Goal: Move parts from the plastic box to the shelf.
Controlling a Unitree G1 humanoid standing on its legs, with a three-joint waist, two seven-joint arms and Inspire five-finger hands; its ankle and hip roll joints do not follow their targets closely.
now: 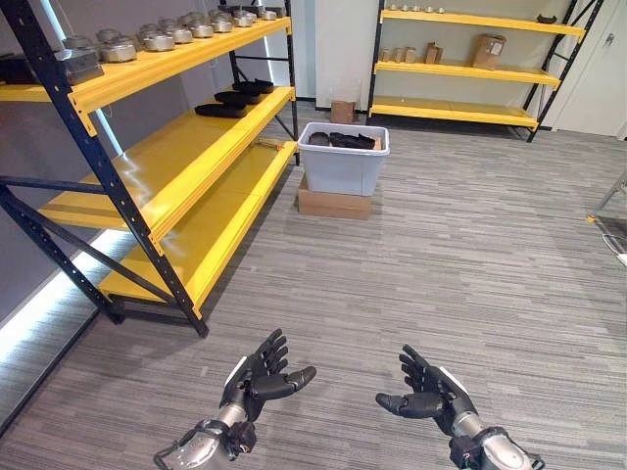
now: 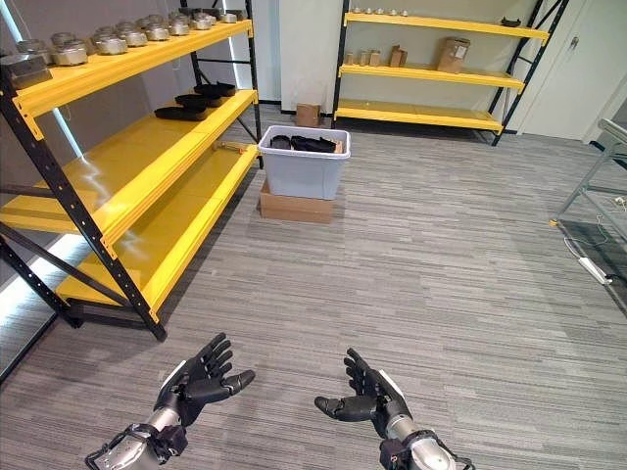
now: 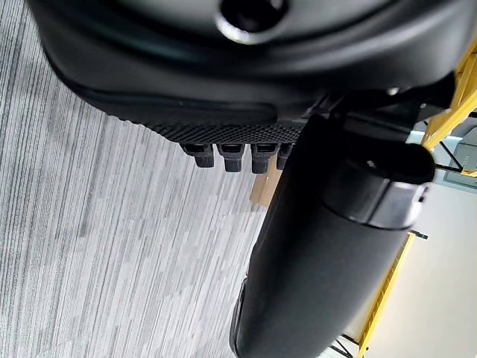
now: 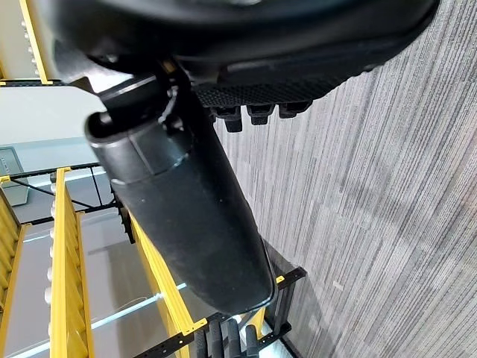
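A grey plastic box stands on a flat cardboard carton on the floor ahead, with dark parts lying inside it. To its left runs the yellow shelf; black parts lie on its middle level and metal parts line the top level. My left hand and right hand hover low at the near edge, far from the box. Both hands are open with straight fingers and hold nothing. Straight fingers show in the left wrist view and fingers in the right wrist view.
A second yellow shelf with cartons and small items stands against the back wall. A small cardboard box sits behind the plastic box. Grey carpet stretches between me and the box. A metal frame edge shows at far right.
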